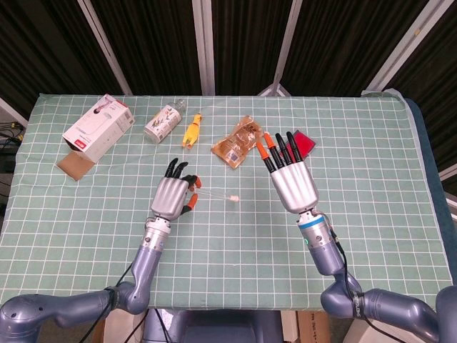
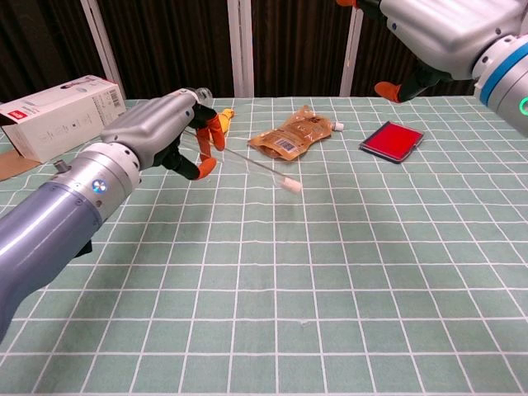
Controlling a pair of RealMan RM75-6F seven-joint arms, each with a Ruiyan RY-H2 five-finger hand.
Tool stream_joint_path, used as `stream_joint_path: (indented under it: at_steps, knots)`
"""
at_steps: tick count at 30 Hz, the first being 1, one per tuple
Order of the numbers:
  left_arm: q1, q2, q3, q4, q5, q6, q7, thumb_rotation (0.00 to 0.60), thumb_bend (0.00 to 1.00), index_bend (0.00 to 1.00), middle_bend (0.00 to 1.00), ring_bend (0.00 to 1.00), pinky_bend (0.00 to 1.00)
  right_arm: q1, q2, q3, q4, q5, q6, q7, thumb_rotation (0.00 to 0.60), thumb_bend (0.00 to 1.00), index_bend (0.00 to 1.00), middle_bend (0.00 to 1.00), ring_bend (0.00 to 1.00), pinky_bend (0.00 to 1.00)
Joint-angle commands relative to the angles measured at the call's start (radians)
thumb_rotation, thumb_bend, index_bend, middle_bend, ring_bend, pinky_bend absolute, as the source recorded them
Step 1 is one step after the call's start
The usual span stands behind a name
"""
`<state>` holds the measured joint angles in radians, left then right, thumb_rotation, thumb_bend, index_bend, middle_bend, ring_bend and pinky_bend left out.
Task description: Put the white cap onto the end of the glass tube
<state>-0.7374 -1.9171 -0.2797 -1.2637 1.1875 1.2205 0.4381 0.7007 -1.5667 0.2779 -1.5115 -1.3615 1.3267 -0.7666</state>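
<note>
Head view: left hand (image 1: 171, 197) pinches the glass tube (image 1: 213, 193), which runs out to its right above the checked table cloth (image 1: 371, 150); the white cap (image 1: 233, 198) sits on the tube's far end. Right hand (image 1: 291, 180) is raised, fingers spread wide, holding nothing, and hides part of the red pad (image 1: 303, 141). Along the far edge lie a white box (image 1: 98, 126), bottle (image 1: 163, 121), yellow toy (image 1: 191, 131) and snack pouch (image 1: 236, 141) — all well apart from the tube. Chest view: left hand (image 2: 157, 132) grips the tube (image 2: 247, 160), cap (image 2: 289, 183) at its tip, just above bare cloth; right hand (image 2: 429, 29) is cut off by the top edge — fingers only partly seen here.
</note>
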Motion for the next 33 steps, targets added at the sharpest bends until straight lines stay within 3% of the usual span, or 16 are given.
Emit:
stream_joint_path:
  at_steps: [1, 33]
  knots:
    - [0.015, 0.018, 0.025, 0.003, 0.001, -0.015, 0.017, 0.6, 0.63, 0.52, 0.53, 0.13, 0.0, -0.001, 0.008, 0.006, -0.014, 0.002, 0.004, 0.0, 0.6, 0.36, 0.05, 0.0, 0.0, 0.0]
    - [0.099, 0.058, 0.08, 0.007, 0.026, 0.007, -0.014, 0.6, 0.62, 0.48, 0.49, 0.13, 0.0, -0.023, 0.026, -0.009, -0.068, 0.016, 0.021, -0.002, 0.6, 0.36, 0.05, 0.0, 0.0, 0.0]
